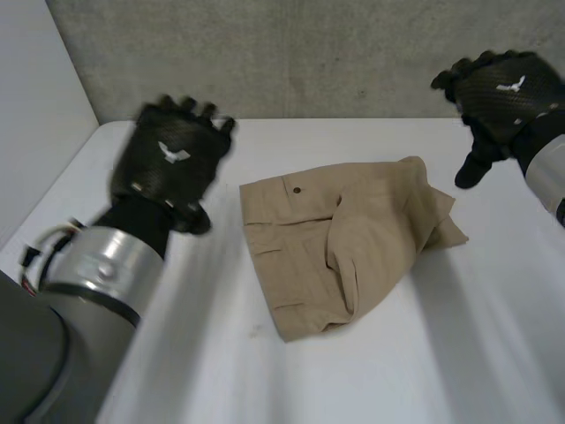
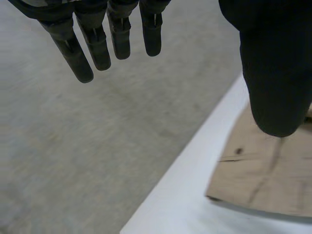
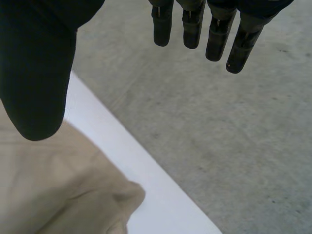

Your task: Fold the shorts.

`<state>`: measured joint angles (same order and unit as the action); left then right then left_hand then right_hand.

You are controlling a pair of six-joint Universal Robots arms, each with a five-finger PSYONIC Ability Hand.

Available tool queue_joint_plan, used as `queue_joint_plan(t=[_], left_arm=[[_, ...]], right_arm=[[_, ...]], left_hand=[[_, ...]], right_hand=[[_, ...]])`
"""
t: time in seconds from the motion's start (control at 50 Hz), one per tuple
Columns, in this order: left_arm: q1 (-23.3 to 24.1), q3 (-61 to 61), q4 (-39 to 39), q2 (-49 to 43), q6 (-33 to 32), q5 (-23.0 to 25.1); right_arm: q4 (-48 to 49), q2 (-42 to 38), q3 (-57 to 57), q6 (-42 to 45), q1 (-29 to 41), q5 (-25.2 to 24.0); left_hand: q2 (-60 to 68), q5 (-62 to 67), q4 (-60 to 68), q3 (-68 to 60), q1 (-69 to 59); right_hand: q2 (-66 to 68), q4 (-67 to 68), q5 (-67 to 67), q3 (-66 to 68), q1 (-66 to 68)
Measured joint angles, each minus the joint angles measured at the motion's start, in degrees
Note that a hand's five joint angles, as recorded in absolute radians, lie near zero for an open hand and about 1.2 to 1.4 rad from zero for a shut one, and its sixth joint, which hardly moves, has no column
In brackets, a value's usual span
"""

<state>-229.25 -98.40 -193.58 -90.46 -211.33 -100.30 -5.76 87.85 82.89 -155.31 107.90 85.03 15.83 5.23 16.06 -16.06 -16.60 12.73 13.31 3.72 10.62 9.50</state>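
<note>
Head view: white table (image 1: 371,380); tan shorts (image 1: 309,247) lie mid-table, one side folded over, between both hands, touching neither; left hand (image 1: 172,163) hovers beside the shorts' buttoned edge, fingers straight and spread, holding nothing; right hand (image 1: 503,93) hovers off their far corner, same loose spread; white winged emblem (image 1: 173,154) on each hand's back; small dark button (image 1: 297,189) on the shorts.

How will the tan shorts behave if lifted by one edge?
Likely floppy: the shorts lie creased and folded over themselves. Probably light, thin cloth. They should slide rather than roll on the smooth white table.
</note>
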Motion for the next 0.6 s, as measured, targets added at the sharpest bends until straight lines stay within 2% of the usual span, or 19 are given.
queue_joint_plan(t=[0.08,0.18,0.34,0.4,0.44,0.6], left_arm=[[-6.5,0.3,0.9,1.7,4.9,0.7],[-9.6,0.0,2.4,1.1,8.8,2.3],[-13.0,-0.4,4.9,-0.9,18.6,6.5],[-14.4,-0.2,5.6,-2.4,25.6,8.6],[-14.8,-0.1,5.7,-2.9,27.7,9.2],[-15.6,-0.3,5.6,-4.0,29.7,9.5]], right_arm=[[-2.4,0.3,3.0,5.2,4.3,-0.8],[-2.6,-2.1,5.9,7.4,10.3,-1.2],[3.2,-10.1,9.9,6.5,18.1,-1.6],[10.1,-15.4,12.6,4.0,20.5,-2.8],[12.5,-17.3,13.4,2.7,21.1,-3.6],[18.2,-23.9,14.6,-1.7,21.4,-7.4]], left_hand=[[-0.1,-0.1,-0.2,0.0,0.0],[-0.1,-0.2,-0.2,0.0,0.0],[-0.1,-0.2,-0.2,0.0,0.0],[-0.1,-0.2,-0.2,0.0,0.0],[-0.1,-0.2,-0.2,0.0,0.0],[-0.1,-0.5,-0.2,0.0,0.0]], right_hand=[[0.0,0.0,0.0,0.0,0.0],[0.0,0.0,0.0,0.0,0.0],[0.0,0.0,0.0,0.5,0.2],[0.1,0.2,0.5,3.2,1.7],[0.4,0.3,1.1,3.8,2.5],[7.3,7.5,6.4,10.1,8.5]])
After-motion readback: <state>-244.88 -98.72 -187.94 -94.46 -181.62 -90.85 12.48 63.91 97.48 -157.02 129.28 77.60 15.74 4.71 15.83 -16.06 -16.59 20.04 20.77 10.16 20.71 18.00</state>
